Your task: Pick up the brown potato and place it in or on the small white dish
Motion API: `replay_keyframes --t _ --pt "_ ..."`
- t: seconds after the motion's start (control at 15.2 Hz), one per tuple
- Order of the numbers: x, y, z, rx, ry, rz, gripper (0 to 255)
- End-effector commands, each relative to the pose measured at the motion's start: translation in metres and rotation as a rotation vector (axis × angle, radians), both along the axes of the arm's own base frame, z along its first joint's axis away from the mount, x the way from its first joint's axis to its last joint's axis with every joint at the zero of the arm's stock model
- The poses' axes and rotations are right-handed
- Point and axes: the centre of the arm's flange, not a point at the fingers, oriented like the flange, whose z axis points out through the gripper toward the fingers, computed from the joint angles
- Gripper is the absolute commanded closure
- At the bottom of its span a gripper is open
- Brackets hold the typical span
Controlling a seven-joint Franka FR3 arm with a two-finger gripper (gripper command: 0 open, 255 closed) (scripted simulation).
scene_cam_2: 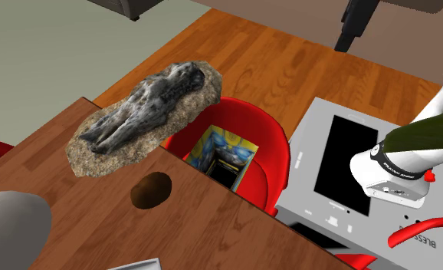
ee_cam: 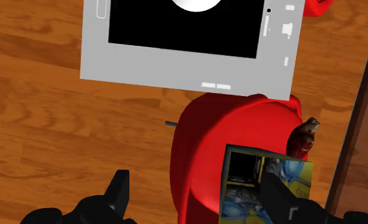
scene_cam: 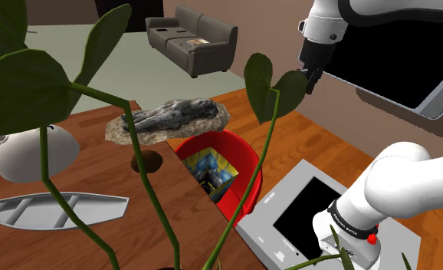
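The brown potato (scene_cam: 147, 162) (scene_cam_2: 152, 189) lies on the wooden table (scene_cam: 97, 180) near its edge, just in front of a rough stone slab carrying a dark sculpture (scene_cam: 170, 119) (scene_cam_2: 143, 115). A flat white ribbed dish (scene_cam: 51, 209) rests on the table toward the shoulder view's lower left, partly behind plant stems. My gripper (scene_cam: 313, 79) (scene_cam_2: 352, 31) (ee_cam: 198, 197) hangs high above the red chair, just beyond the table's edge. Its fingers (ee_cam: 122, 191) stand apart with nothing between them.
A red chair (scene_cam: 224, 165) (scene_cam_2: 266, 146) (ee_cam: 227, 127) holding a printed box (scene_cam_2: 224, 153) (ee_cam: 265, 184) stands between table and grey stand (scene_cam: 304, 215) (ee_cam: 189, 44). A white rounded object (scene_cam: 28, 153) sits on the table. Big plant leaves (scene_cam: 274, 88) block the shoulder view. A sofa (scene_cam: 193, 38) stands far back.
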Motion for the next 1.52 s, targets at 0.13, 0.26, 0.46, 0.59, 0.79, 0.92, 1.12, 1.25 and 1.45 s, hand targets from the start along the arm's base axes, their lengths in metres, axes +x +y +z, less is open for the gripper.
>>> replay_keyframes --t 0.13,0.26,0.46,0.59,0.79,0.92,1.12,1.25,1.45 --pt "0.017 0.001 -0.016 0.033 -0.016 0.062 0" --pt "0.034 0.003 -0.032 0.066 -0.032 0.125 0" --pt "0.060 0.009 -0.056 0.115 -0.056 0.218 0" --pt "0.077 0.015 -0.071 0.147 -0.072 0.281 0" --pt "0.102 0.027 -0.092 0.197 -0.096 0.374 0" --pt "0.118 0.037 -0.106 0.229 -0.112 0.436 0" --pt "0.142 0.055 -0.126 0.278 -0.136 0.530 0" --pt "0.157 0.068 -0.138 0.311 -0.151 0.592 0" --pt "0.178 0.091 -0.155 0.360 -0.175 0.686 0"
